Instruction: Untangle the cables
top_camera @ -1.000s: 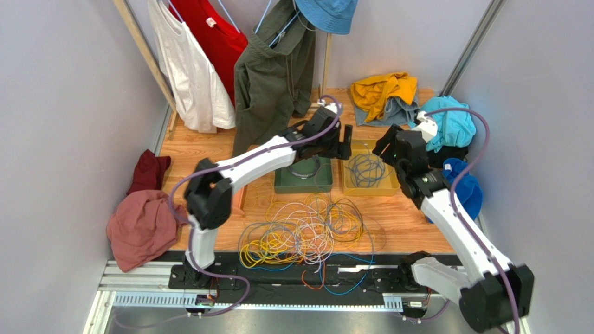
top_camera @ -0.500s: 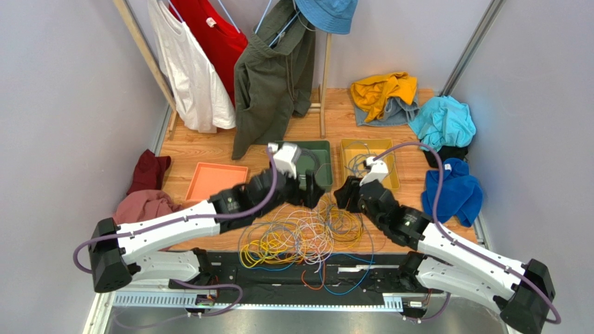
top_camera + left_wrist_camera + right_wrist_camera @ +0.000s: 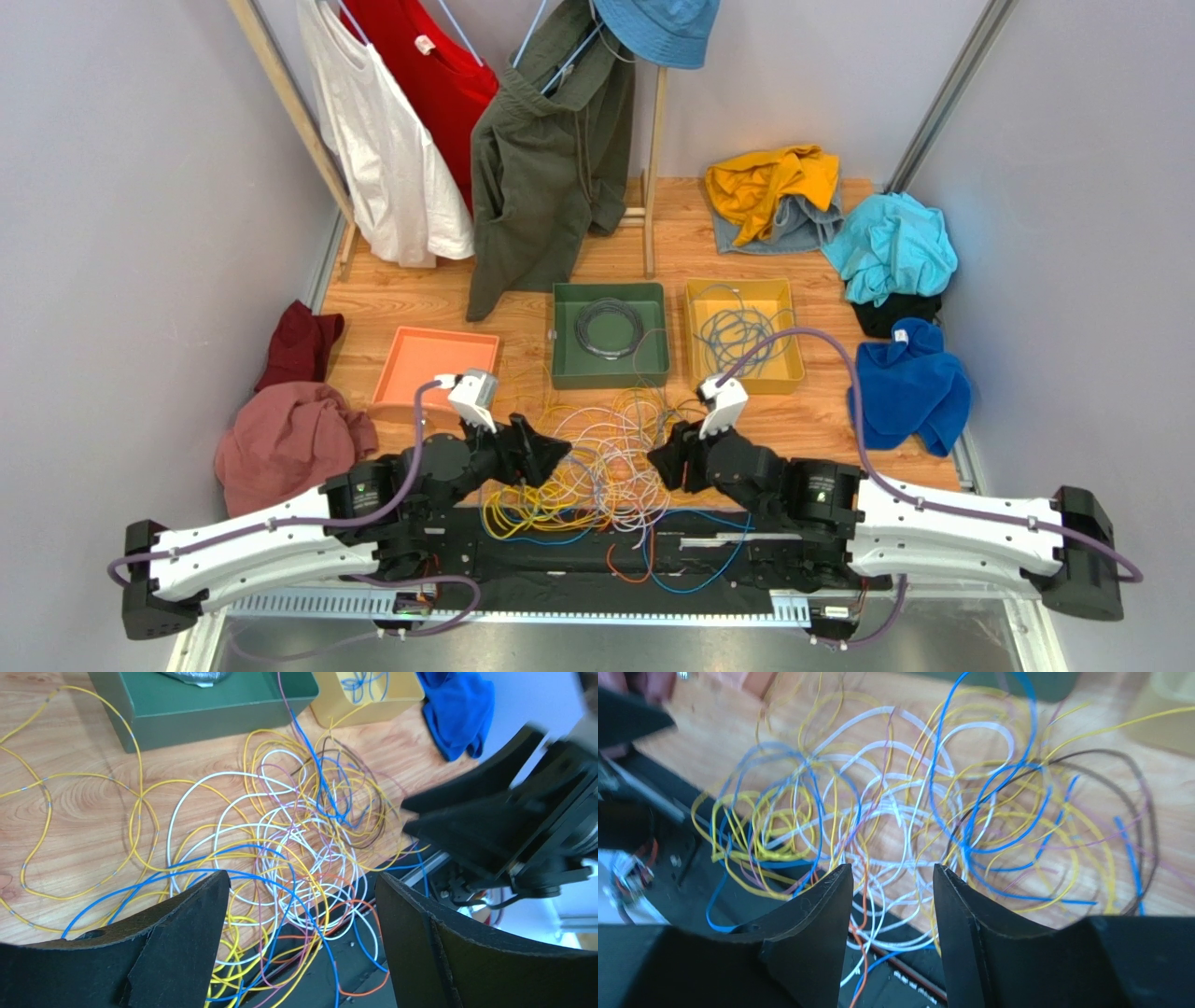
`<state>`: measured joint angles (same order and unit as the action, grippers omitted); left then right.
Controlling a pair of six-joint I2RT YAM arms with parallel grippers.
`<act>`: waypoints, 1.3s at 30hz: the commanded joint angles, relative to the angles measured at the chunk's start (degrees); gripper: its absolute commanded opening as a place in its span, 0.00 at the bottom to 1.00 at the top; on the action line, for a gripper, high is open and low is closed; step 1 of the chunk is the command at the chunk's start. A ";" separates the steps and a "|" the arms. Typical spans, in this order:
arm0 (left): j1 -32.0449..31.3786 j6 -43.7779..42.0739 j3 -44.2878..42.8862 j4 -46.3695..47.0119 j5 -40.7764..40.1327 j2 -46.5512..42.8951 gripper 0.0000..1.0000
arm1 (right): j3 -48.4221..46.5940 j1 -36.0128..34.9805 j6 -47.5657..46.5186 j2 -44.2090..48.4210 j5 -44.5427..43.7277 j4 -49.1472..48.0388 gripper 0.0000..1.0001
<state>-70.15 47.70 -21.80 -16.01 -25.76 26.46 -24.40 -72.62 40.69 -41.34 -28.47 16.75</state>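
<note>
**Top view.** Left tool (image 3: pixel 544 455) and right tool (image 3: pixel 669 459) face each other low across the cables (image 3: pixel 606 469), a loose yellow, blue, white and orange tangle at the near edge of the counter (image 3: pixel 407 301). Only this view shows all three trays: the orange tray (image 3: pixel 397 378), the green tray (image 3: pixel 567 373) holding a dark coil (image 3: pixel 610 329), and the yellow tray (image 3: pixel 788 375) holding a blue coil (image 3: pixel 735 338).

**Wrist views.** These show the jaws up close. The left tool's are parted wide and the right tool's more narrowly, both above the tangle and clasping nothing.
</note>
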 commanded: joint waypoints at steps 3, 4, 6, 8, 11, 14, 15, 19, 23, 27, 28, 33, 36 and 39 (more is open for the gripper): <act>-0.34 3.09 1.50 -4.38 -0.26 -1.94 0.83 | -1.97 -8.93 3.07 -8.66 -0.53 -0.23 0.53; -0.34 3.36 1.59 -4.29 -0.08 -1.07 0.83 | -1.44 -10.07 3.95 -10.23 -1.14 -0.58 0.54; -0.43 3.80 1.41 -4.03 0.27 -0.10 0.83 | 0.05 -11.93 6.49 -11.65 -0.45 -1.81 0.55; -0.43 3.71 1.50 -3.33 0.45 0.96 0.83 | 0.58 -13.76 8.00 -13.93 -0.62 -2.77 0.54; -0.51 3.71 1.41 -2.71 0.62 1.32 0.83 | 0.67 -15.27 9.32 -16.74 -1.94 -3.30 0.53; -0.51 3.71 1.50 -2.53 0.71 1.14 0.83 | 0.15 -15.27 9.41 -20.16 -2.20 -3.48 0.47; -0.51 3.63 1.50 -2.80 0.80 1.05 0.83 | -0.20 -15.27 9.41 -20.96 -2.12 -3.22 0.43; -0.60 3.36 1.41 -3.76 0.54 -0.87 0.82 | -2.66 -16.32 9.85 -22.21 -3.95 -0.50 0.03; -0.51 0.91 -0.17 -7.01 -1.57 -4.65 0.82 | -14.83 -20.62 7.41 -14.32 -15.09 14.48 0.00; -0.60 -3.22 -3.15 -7.63 -3.07 -9.22 0.84 | -29.50 -23.97 -1.64 -6.30 -22.41 22.61 0.00; -0.60 -4.01 -3.68 -7.46 -3.24 -10.88 0.86 | -32.08 -23.97 -3.32 -5.08 -23.55 24.80 0.00; -0.51 -11.31 -7.19 -3.60 -2.72 -13.19 0.99 | -48.15 -24.06 -15.52 -5.59 -25.93 27.81 0.00; -0.51 -14.65 -8.69 -0.17 -2.10 -12.66 0.99 | -53.80 -23.97 -21.32 -6.82 -25.15 26.14 0.00; -0.60 -17.81 -8.70 5.80 0.09 -11.09 0.99 | -58.47 -24.06 -24.42 -7.79 -23.57 23.16 0.00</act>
<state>-70.48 36.69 -28.71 -18.48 -27.55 13.67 -78.30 -96.42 25.50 -46.98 -51.53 40.47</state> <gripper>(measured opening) 0.990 0.010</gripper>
